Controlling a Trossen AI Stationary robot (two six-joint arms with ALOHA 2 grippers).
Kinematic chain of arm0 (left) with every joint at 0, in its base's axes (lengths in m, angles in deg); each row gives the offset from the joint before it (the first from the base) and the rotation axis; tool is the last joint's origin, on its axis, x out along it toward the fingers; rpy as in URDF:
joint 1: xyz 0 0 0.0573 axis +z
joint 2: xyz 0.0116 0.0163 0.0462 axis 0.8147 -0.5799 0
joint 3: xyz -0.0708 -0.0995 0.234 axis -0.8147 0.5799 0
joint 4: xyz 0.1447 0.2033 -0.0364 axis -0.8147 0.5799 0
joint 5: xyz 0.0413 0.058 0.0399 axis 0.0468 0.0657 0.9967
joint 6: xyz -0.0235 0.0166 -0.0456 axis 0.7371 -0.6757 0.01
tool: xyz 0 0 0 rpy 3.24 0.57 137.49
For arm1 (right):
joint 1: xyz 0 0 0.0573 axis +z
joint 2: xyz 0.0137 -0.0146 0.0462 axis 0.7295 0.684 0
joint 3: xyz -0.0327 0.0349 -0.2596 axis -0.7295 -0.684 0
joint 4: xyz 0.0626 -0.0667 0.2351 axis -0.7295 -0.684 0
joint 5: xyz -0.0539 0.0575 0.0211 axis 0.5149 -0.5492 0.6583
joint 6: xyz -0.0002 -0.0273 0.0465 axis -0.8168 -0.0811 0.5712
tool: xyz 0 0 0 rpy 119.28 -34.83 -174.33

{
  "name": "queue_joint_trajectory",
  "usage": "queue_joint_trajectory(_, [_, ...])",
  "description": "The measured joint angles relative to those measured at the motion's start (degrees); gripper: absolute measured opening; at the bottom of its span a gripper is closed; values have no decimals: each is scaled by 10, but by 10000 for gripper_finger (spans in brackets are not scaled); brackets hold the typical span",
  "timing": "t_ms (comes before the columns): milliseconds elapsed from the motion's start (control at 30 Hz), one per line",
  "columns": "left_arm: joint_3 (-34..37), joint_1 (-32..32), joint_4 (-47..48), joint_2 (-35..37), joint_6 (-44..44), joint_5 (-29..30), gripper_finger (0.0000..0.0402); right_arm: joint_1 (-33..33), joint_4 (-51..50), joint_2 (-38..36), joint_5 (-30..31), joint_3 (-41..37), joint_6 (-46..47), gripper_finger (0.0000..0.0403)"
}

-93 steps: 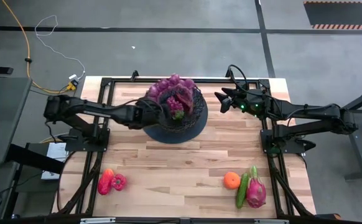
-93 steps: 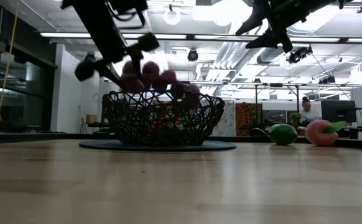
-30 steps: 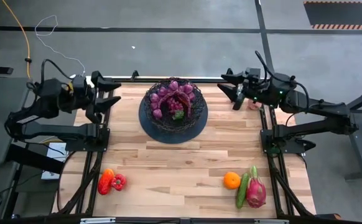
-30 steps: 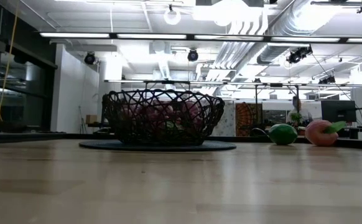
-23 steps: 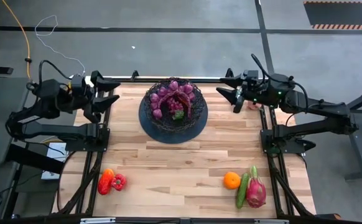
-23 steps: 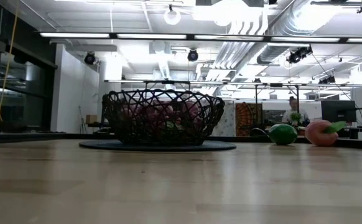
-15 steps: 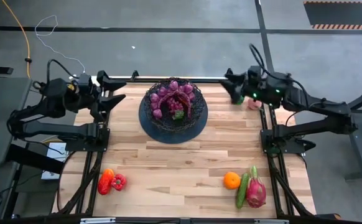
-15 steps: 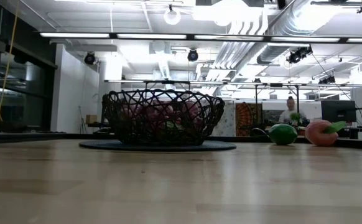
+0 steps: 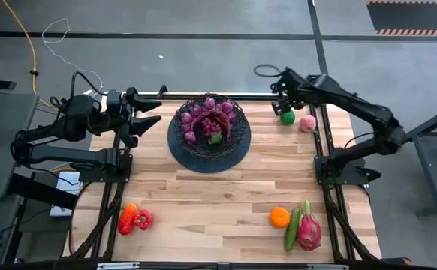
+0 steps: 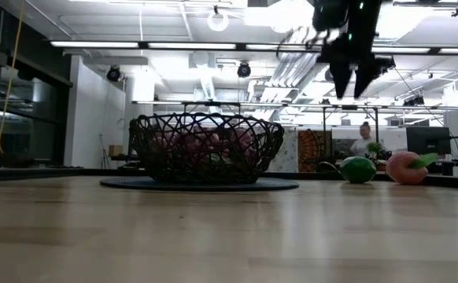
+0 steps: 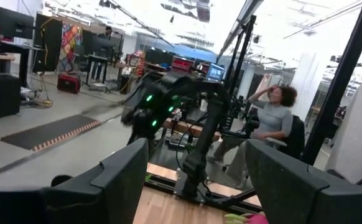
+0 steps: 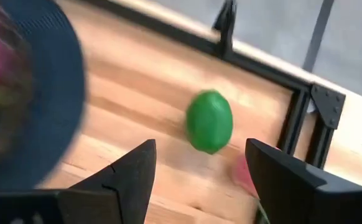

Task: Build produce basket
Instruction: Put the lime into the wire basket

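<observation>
Wooden table (image 9: 226,195), basket (image 9: 209,124) of grapes (image 9: 203,112) at its far middle.
Right gripper (image 12: 199,177) hangs with fingers apart and empty over the lime (image 12: 209,121); left gripper (image 9: 147,111), also parted and empty, waits beside the basket.

wire basket (image 10: 205,149) centre-left, grapes inside | green fruit (image 10: 358,169), pink fruit (image 10: 406,167) right | right gripper (image 10: 353,79) upper right, fingers parted

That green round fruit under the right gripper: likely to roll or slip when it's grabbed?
Probably yes. The green fruit looks smooth and rounded, resting free on bare wood, so an off-centre touch could roll it. The open right gripper spans it, though its glossy skin might slip.
</observation>
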Motion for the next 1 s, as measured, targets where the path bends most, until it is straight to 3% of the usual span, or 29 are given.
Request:
queue_joint_trajectory(233, [0, 0, 0, 0, 0, 0, 256, -40, 58, 28, -16, -74, -46, 260])
queue_joint_trajectory(367, [0, 0, 0, 0, 0, 0, 256, -65, 92, 41, -6, -102, -27, 279])
queue_joint_trajectory(533, [0, 0, -2, 0, 9, 5, 256, -92, 130, 64, -37, -130, -11, 287])
queue_joint_trajectory(767, [0, 1, -2, 0, 15, 7, 256, -119, 171, 106, -65, -153, -40, 287])
queue_joint_trajectory(1000, [0, 1, -2, 0, 15, 15, 256, -140, 212, 165, -39, -153, -57, 287])
